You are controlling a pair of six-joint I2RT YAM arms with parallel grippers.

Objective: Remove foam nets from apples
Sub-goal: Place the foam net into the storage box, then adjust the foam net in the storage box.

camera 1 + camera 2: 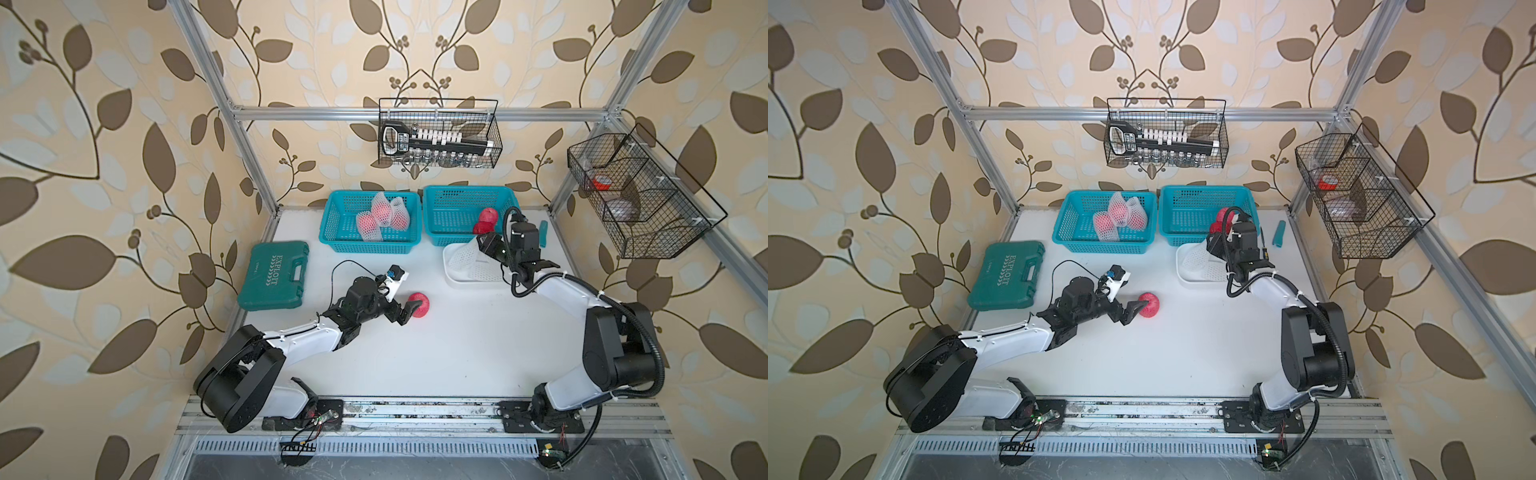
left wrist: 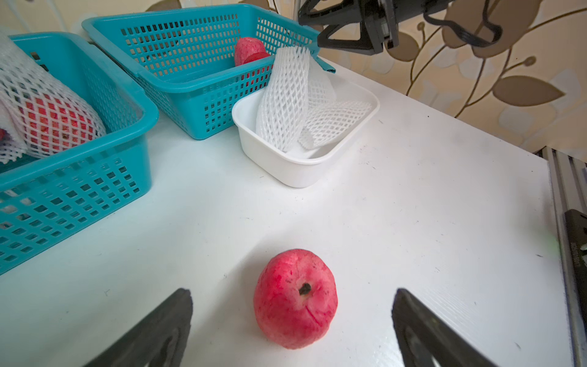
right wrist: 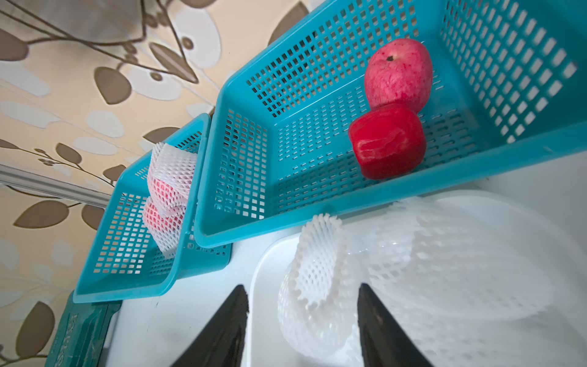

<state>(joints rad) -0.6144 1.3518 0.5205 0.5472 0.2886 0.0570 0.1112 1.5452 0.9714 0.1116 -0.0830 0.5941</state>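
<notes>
A bare red apple [image 1: 419, 304] [image 2: 295, 298] lies on the white table. My left gripper [image 1: 409, 313] [image 2: 292, 294] is open, one finger on each side of the apple, neither touching it. My right gripper [image 1: 484, 246] [image 3: 301, 287] hangs open over the white tray [image 1: 453, 279]. An empty foam net [image 3: 317, 286] [image 2: 286, 105] stands loose between its fingers, and another net [image 2: 336, 124] lies flat beside it. Three netted apples [image 1: 382, 218] sit in the left teal basket [image 1: 332, 235]. Two bare apples [image 3: 397, 76] [image 3: 387, 143] rest in the right teal basket [image 1: 444, 199].
A green tool case [image 1: 274, 276] lies at the table's left edge. A small teal handle [image 1: 1278, 232] sits near the back right. Two black wire baskets [image 1: 440, 133] [image 1: 640, 195] hang on the frame above the table.
</notes>
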